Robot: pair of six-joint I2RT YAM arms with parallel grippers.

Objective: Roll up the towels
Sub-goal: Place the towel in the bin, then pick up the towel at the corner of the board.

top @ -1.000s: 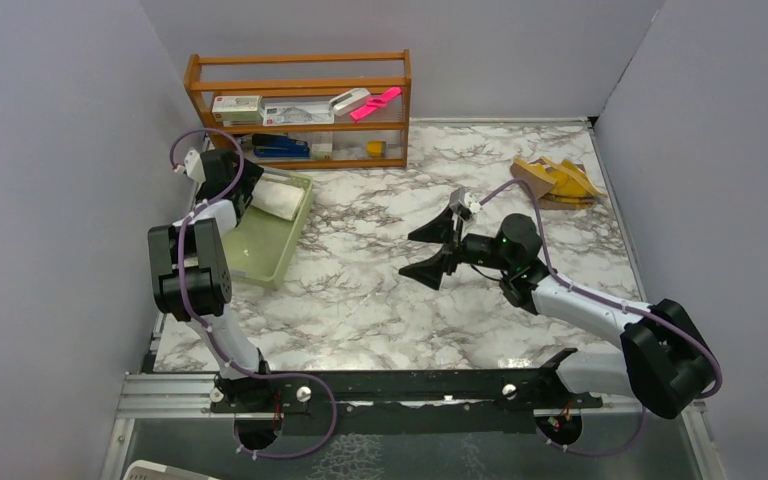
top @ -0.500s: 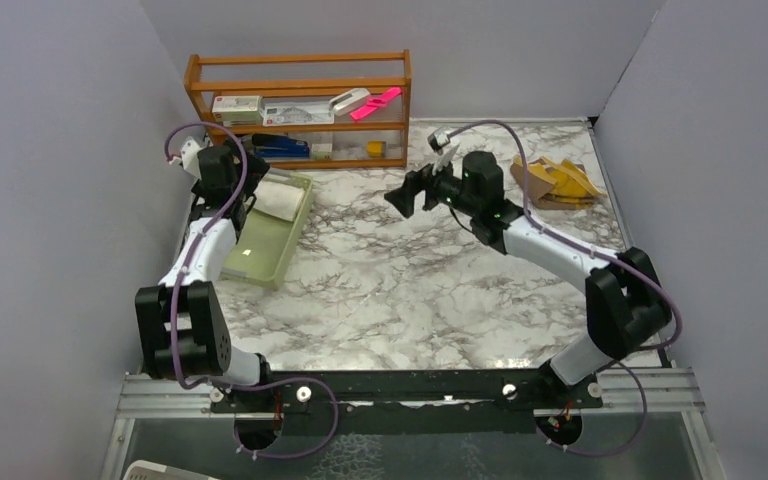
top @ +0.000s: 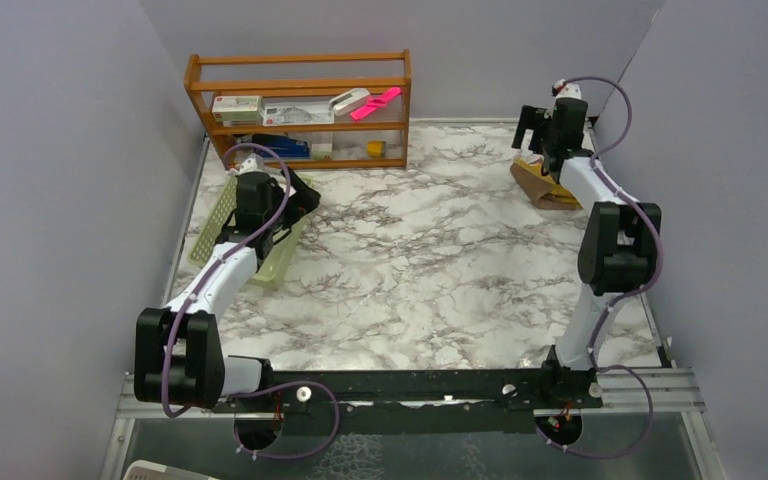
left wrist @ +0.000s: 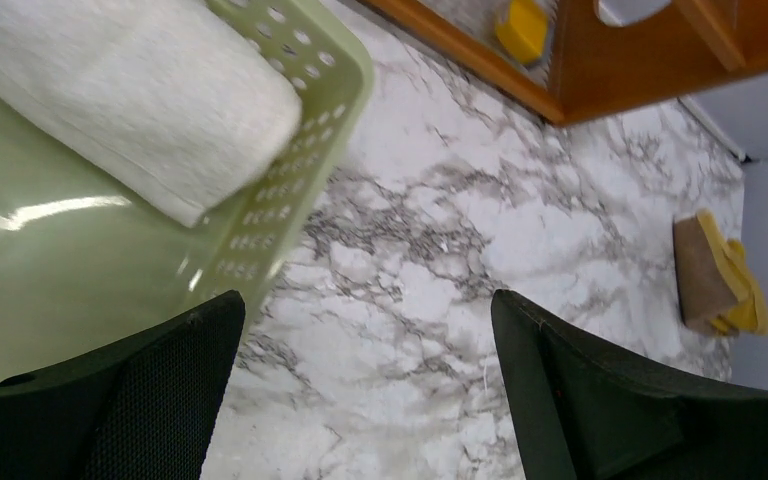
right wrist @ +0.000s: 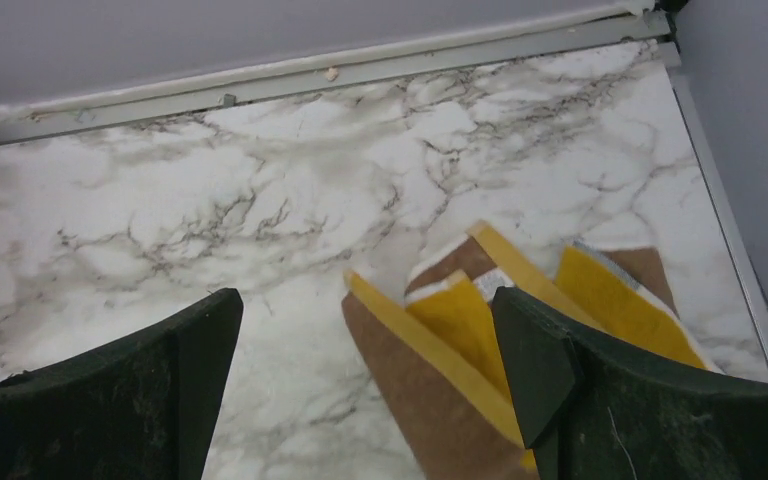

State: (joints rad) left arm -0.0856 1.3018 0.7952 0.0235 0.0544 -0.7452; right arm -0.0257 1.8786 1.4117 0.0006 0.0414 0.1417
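R gripper hung over the mustard-yellow cloth towel w/ tan-brown folds, jaws spread wide, nothing held. Towel lay loosely folded at the far right corner of the marble-print table, near the wall. Risk: pinch takes only the top fold, rest drags or bunches; arm looked well stretched. L gripper was also wide open and empty, straddling the rim of the pale green perforated plastic basket w/ the white textured towel roll inside. Risk: finger hooks rim, tips basket, roll spills/unwinds.
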